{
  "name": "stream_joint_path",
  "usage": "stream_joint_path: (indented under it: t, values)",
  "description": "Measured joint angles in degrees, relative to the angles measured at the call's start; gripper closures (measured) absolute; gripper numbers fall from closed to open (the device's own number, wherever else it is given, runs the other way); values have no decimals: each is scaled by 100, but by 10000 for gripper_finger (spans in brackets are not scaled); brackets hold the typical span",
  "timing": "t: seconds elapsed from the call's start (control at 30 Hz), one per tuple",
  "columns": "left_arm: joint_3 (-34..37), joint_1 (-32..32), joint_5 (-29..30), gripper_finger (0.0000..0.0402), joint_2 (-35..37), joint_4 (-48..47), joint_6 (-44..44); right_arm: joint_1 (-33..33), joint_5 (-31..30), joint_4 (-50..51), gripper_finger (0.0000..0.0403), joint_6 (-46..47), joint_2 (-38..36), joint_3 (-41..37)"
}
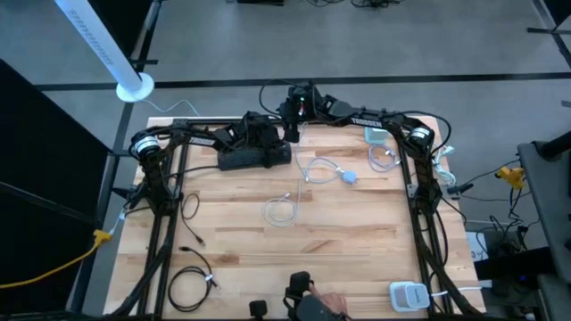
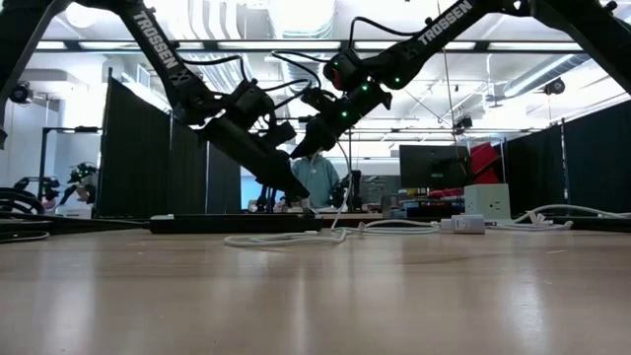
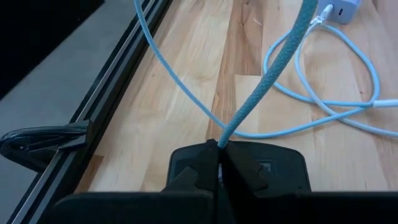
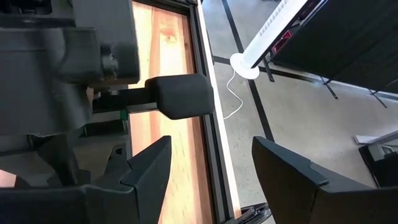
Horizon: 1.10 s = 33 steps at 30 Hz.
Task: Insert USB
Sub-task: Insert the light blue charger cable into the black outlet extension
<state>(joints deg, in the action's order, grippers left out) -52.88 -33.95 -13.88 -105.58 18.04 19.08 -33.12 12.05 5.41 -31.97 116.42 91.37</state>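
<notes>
A light-blue braided cable (image 3: 267, 81) runs from my shut left gripper (image 3: 219, 169) toward a white charger (image 3: 341, 9). The cable's plug is hidden between the fingers. The gripper hangs right over a black power strip (image 1: 254, 158) at the table's far middle, and its fingers point down at the strip in the low view (image 2: 294, 193). More pale cable (image 1: 319, 169) lies looped on the wood beside the charger (image 1: 349, 178). My right gripper (image 4: 211, 168) is open and empty. It is raised near the far edge (image 1: 293, 125), next to the left arm. My left gripper pinches the braided cable at its end (image 3: 225, 138) between the two fingers, coming from above and pointing down. The cable rises slanting out of the fingertips and then drops to the table. A black block (image 3: 283, 167) lies directly under the fingertips; whether the hidden plug touches it I cannot tell.
A second pale cable coil (image 1: 281, 210) lies mid-table. Black cables (image 1: 190, 285) sit near the left near corner, and a white adapter (image 1: 406, 294) near the right near corner. A white box (image 1: 376, 135) stands far right. The table's black far rail (image 3: 106, 93) runs beside the left gripper.
</notes>
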Motion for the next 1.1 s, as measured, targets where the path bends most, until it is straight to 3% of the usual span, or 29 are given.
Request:
stream_joint_path:
  t: [0.37, 0.87, 1.1]
  values:
    - [1, 25, 211, 401, 138, -74, 93, 12, -1, -1, 185, 48, 0, 0]
    - [-544, 92, 235, 401, -116, -801, 115, 50, -7, -12, 186, 2, 0, 0]
    - [-549, 98, 245, 401, -103, -881, -251, 50, -4, 0, 187, 3, 0, 0]
